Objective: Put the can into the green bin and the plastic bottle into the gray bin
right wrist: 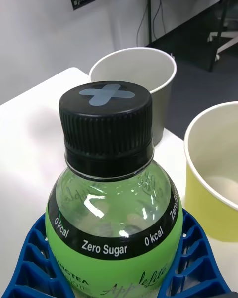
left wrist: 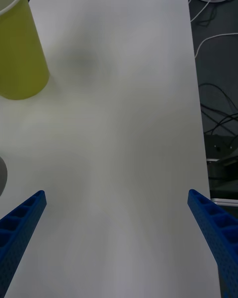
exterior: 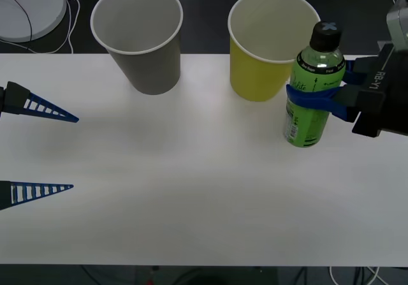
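The white bench (exterior: 191,189) carries two tall tapering paper cups with white rims, the gray bin (exterior: 141,36) well to the left of the green bin (exterior: 268,49). My right end effector (exterior: 322,100) is clamped around the waist of the plastic bottle (exterior: 312,94), a small glossy green one with a ribbed black cap, held upright just right of the green bin. I judge the bottle step is under way: next I must carry it past the green bin, above the gray bin's mouth, and let go, while my left end effector (exterior: 70,151) waits spread open left of the gray bin.
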Controlling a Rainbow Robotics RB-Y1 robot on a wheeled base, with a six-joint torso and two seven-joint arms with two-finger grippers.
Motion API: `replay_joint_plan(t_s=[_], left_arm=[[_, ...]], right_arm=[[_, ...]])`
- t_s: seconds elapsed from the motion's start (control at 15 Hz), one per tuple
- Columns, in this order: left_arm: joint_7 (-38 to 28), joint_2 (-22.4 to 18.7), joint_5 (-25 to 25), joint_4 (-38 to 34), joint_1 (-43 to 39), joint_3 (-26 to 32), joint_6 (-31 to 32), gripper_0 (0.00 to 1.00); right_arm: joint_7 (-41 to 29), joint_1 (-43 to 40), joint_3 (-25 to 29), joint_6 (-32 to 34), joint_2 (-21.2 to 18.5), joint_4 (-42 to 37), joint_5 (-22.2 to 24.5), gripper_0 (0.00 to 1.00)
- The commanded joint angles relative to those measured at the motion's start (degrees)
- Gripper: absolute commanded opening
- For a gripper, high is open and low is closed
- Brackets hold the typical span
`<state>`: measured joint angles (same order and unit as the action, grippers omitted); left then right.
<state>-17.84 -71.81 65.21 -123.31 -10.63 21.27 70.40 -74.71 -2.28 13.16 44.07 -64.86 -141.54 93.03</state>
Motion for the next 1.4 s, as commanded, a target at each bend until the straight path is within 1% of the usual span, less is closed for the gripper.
replay_joint_plan(t_s=[0.07,0.27,0.33,0.47,0.6,0.67,0.87,1.0,1.13,1.27,1.4], left_arm=[[0.00,0.00,0.00,0.00,0.00,0.00,0.00,1.00],[0.00,0.00,0.00,0.00,0.00,0.00,0.00,1.00],[0.00,0.00,0.00,0.00,0.00,0.00,0.00,1.00],[0.00,0.00,0.00,0.00,0.00,0.00,0.00,1.00],[0.00,0.00,0.00,0.00,0.00,0.00,0.00,1.00],[0.00,0.00,0.00,0.00,0.00,0.00,0.00,1.00],[0.00,0.00,0.00,0.00,0.00,0.00,0.00,1.00],[0.00,0.00,0.00,0.00,0.00,0.00,0.00,1.00],[0.00,0.00,0.00,0.00,0.00,0.00,0.00,1.00],[0.00,0.00,0.00,0.00,0.00,0.00,0.00,1.00],[0.00,0.00,0.00,0.00,0.00,0.00,0.00,1.00]], right_arm=[[-0.26,5.09,-1.74,4.27,0.00,2.23,-0.66,0.00],[-0.79,11.86,-7.54,4.54,-1.06,5.57,-1.18,0.00],[-3.34,14.14,-9.38,5.06,-1.49,6.01,-0.92,0.00],[-7.03,19.95,-10.53,10.95,-1.32,6.54,-0.57,0.00],[-7.21,24.78,-11.32,15.70,-0.79,8.03,-1.45,0.00],[-7.29,27.15,-12.64,16.75,-0.70,8.91,-1.80,0.00],[-9.58,36.03,-20.02,17.02,-0.44,12.78,-2.15,0.00],[-9.84,41.57,-24.50,17.37,-0.18,15.50,-2.06,0.00],[-10.55,47.72,-28.02,21.06,1.85,18.84,-1.18,0.00],[-15.20,53.26,-30.13,25.28,4.66,21.04,0.31,0.00],[-15.38,58.35,-33.20,28.09,7.03,24.21,2.42,0.00]])
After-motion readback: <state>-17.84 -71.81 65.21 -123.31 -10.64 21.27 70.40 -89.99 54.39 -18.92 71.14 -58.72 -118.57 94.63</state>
